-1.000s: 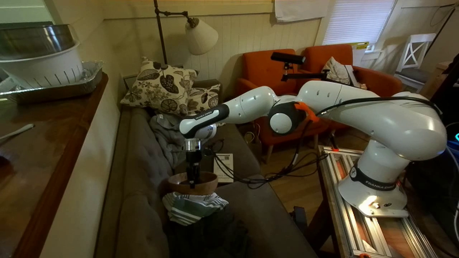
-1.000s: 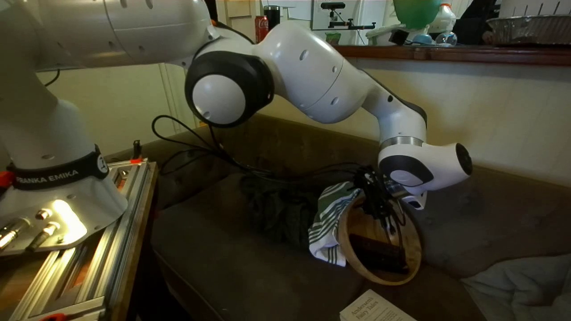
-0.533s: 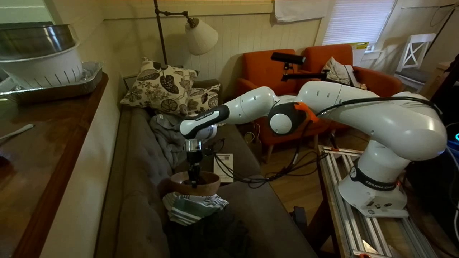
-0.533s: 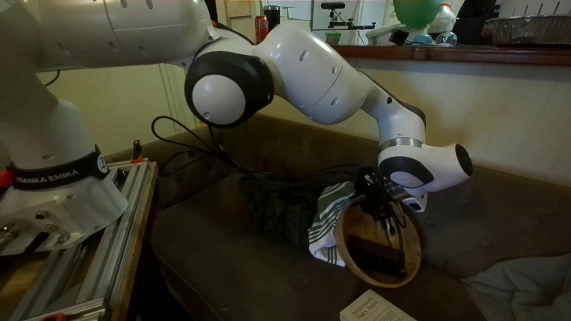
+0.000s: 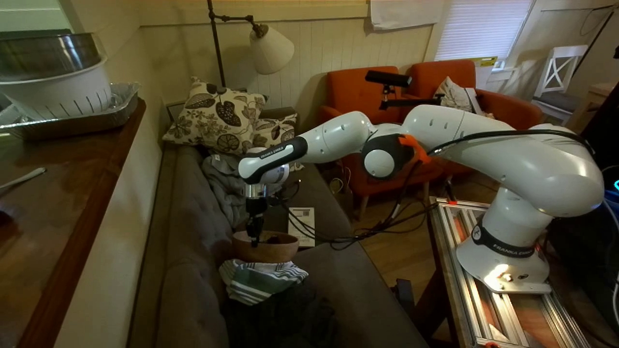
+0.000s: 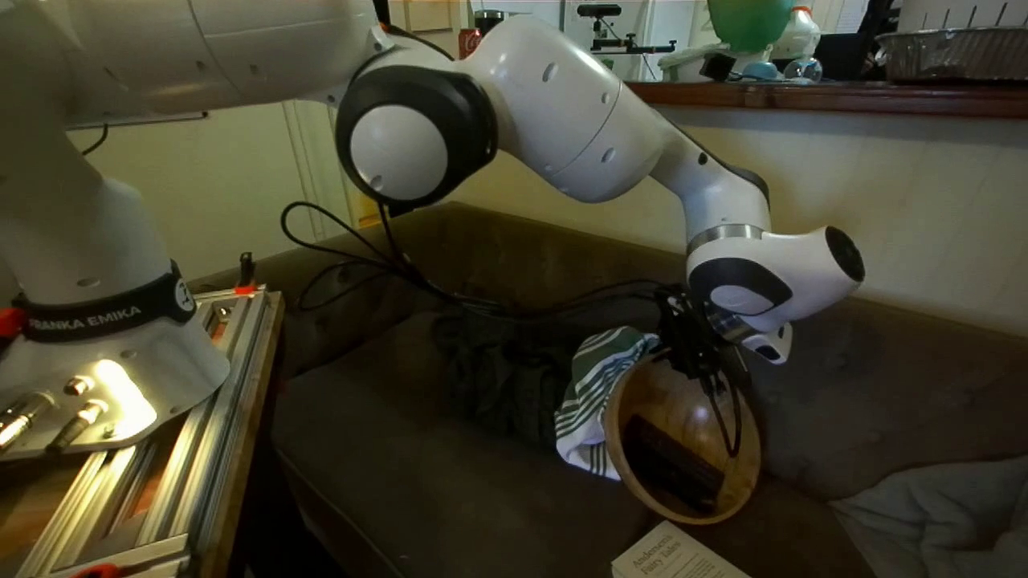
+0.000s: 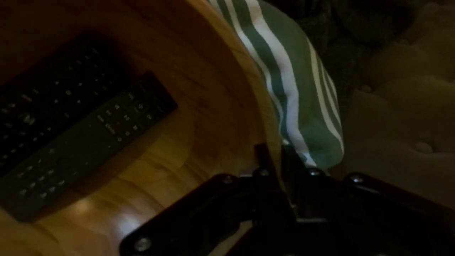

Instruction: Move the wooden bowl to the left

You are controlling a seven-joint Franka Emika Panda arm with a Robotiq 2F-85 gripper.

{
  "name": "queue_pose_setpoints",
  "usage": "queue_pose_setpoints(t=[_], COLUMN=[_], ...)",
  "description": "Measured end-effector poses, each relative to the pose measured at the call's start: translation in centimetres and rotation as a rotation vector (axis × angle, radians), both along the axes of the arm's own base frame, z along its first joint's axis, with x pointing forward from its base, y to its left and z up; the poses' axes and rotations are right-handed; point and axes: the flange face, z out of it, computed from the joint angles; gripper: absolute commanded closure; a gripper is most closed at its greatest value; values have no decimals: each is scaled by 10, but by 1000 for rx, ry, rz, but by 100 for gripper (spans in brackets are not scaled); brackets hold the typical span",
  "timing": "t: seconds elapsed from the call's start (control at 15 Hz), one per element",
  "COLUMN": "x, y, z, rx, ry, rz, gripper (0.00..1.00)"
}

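The wooden bowl (image 5: pixel 273 252), brown with a lighter rim, rests at the sofa's back beside a striped towel; its open top (image 6: pixel 662 393) faces the camera in an exterior view. In the wrist view my gripper (image 7: pixel 274 149) is shut across the bowl's rim, one finger inside the wall and one outside, towards the towel. Two dark remotes (image 7: pixel 117 122) lie inside the bowl. From outside, the gripper (image 5: pixel 255 239) stands over the towel-side rim, pointing down. The lower parts of the fingers are dark in the wrist view.
The green-and-white towel (image 6: pixel 593 405) is bunched against the bowl. A pale book (image 5: pixel 302 226) lies on the sofa seat (image 6: pixel 450 482) on the bowl's opposite side. The sofa backrest (image 5: pixel 188 232) rises close by. Dark cloth (image 6: pixel 506 377) lies past the towel, and loose cables hang from the arm.
The gripper has shifted only slightly at the bowl's towel-side rim, and the jaws have come together on it. The arm has risen slightly, and the bowl has shifted a little.
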Motion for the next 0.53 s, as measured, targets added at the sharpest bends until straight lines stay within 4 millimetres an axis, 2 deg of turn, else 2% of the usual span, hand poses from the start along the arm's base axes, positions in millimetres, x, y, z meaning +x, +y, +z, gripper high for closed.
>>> queue_pose_setpoints(t=[0.13, 0.2, 0.53], x=[7, 9, 6], y=[19, 35, 142], z=[15, 20, 40], rx=[-79, -123, -329], ry=[13, 27, 89], rz=[-6, 6, 155], gripper=[97, 97, 97])
